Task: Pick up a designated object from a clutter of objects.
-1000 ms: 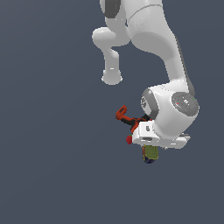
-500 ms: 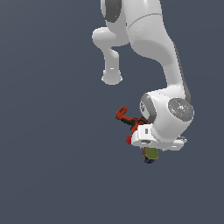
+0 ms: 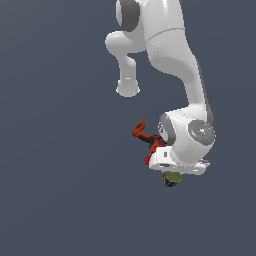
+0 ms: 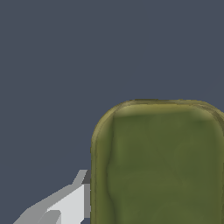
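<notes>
From the exterior view I see my hand low over the surface, its body hiding the fingers. The olive-green container peeks out directly beneath it, dark blue end lowest. The power drill and a red piece sit just beside the hand.

In the wrist view the container fills the lower right of the frame close under the hand, one finger alongside it. Whether the hand is clenched on it, I cannot tell.
</notes>
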